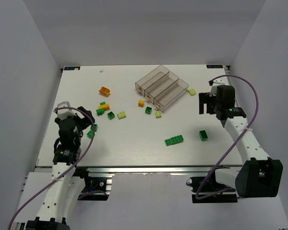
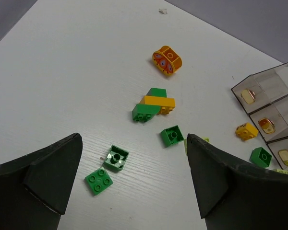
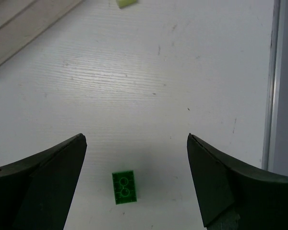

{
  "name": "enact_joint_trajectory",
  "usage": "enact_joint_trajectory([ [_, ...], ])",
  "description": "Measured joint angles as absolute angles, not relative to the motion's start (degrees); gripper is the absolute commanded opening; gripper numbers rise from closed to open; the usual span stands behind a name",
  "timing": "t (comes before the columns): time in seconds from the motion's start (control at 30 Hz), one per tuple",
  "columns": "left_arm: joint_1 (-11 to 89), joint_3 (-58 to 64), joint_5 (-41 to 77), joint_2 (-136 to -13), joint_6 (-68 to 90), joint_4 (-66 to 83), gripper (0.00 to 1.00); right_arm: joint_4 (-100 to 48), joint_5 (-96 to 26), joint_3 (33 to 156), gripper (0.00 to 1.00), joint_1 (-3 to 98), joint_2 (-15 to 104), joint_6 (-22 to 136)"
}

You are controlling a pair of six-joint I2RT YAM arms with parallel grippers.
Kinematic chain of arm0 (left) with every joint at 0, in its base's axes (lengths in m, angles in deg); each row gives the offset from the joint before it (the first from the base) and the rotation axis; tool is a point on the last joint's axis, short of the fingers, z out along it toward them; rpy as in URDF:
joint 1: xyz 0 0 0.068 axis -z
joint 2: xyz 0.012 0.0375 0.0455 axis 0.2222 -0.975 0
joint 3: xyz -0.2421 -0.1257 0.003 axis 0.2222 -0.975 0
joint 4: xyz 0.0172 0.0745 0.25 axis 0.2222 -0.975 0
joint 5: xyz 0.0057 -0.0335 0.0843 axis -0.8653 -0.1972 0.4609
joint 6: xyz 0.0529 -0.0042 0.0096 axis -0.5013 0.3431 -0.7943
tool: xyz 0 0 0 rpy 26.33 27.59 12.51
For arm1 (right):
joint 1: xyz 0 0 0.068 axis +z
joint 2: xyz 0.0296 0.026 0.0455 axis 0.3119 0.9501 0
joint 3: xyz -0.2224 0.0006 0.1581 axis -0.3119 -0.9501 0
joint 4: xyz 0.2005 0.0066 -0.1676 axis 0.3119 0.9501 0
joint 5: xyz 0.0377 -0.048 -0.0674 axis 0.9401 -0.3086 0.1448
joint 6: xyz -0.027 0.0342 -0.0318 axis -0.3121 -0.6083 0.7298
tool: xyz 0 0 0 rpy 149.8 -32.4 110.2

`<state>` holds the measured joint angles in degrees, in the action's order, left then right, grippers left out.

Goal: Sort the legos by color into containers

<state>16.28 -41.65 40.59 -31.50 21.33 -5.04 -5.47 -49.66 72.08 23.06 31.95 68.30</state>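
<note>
The clear stepped containers (image 1: pixel 161 87) stand at the back middle of the table; their ends also show in the left wrist view (image 2: pixel 273 108). Legos lie scattered in front of them. My left gripper (image 1: pixel 90 125) is open and empty, high over two dark green bricks (image 2: pixel 116 158) (image 2: pixel 99 181). Farther on lie a green-and-yellow cluster (image 2: pixel 153 104), a green brick (image 2: pixel 172 135) and an orange rounded piece (image 2: pixel 167 60). My right gripper (image 1: pixel 204 105) is open and empty, right of the containers. A dark green brick (image 3: pixel 124 187) lies well below its fingers (image 3: pixel 136 140).
A long green brick (image 1: pixel 174 140) lies front middle. A pale yellow-green brick (image 1: pixel 191 92) lies beside the containers' right end and shows in the right wrist view (image 3: pixel 126 3). Orange (image 1: pixel 141 103), green (image 1: pixel 148 110) and pale (image 1: pixel 158 114) bricks lie before the containers. The table's right edge (image 3: pixel 271 86) is close.
</note>
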Motion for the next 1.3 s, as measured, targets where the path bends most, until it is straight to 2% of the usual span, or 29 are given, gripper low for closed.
enact_joint_trajectory([
  [0.23,16.28,-41.41,40.07,-31.5,22.68,-5.54,0.98,-11.22,-29.72,65.57,0.9,22.99,23.45,79.99],
  [0.4,16.28,-39.92,39.19,-31.48,24.23,-5.94,0.98,-9.93,-15.3,62.34,0.9,23.43,19.6,92.23],
  [0.5,16.28,-38.98,37.82,-31.55,25.72,-5.94,0.91,-5.82,-10.32,63.34,0.89,23.58,21.99,97.65],
  [0.53,16.28,-38.79,37.25,-31.66,26.27,-5.96,0.72,-4.33,-8.92,64.61,0.72,23.58,22.25,99.07],
  [0.57,16.28,-38.24,35.83,-32.27,27.36,-6.02,0.66,-2.69,-8.65,65.42,0.72,23.58,26.47,99.4],
  [0.6,16.28,-37.96,34.78,-32.82,28.23,-6.15,0.59,-0.64,-8.33,66.77,0.57,23.45,28.28,99.57],
  [0.7,16.28,-36.78,30.84,-34.96,29.79,-6.2,0.36,3.62,-7.32,73.81,0.38,22.6,35.17,99.11],
  [0.77,16.28,-36.84,28.48,-35.68,30.49,-6.28,0.3,4.98,-7.32,77.48,0.4,22.23,38.69,98.85],
  [0.8,16.28,-37.13,27.06,-35.61,31.18,-6.22,0.29,5.55,-7.6,78.93,0.55,22.05,39.91,98.72],
  [0.87,16.28,-37.89,24.99,-34.96,32.69,-5.65,0.33,6.22,-8.74,81.55,0.67,21.92,41.9,97.98],
  [0.9,16.28,-38.46,23.48,-34.56,34.09,-5.06,0.47,6.05,-9.46,82.58,0.74,21.85,42.68,97.93],
  [0.97,16.28,-39.05,21.97,-33.82,35.97,-4.03,0.59,4.93,-10.42,84.74,0.81,21.33,44.67,97.04],
  [1.0,16.28,-39.23,21.2,-33.76,36.76,-3.44,0.66,4.17,-10.58,85.66,0.87,20.67,45.81,96.34],
  [1.17,16.3,-39.27,19.35,-34.96,41.3,-1.91,0.84,-1.14,-10.71,90.53,0.89,14.31,55.23,93.26],
  [1.3,16.28,-38.94,19.43,-35.29,43.42,-3.44,0.86,-4.22,-12.7,92.11,0.89,12.15,62.75,92.38],
])
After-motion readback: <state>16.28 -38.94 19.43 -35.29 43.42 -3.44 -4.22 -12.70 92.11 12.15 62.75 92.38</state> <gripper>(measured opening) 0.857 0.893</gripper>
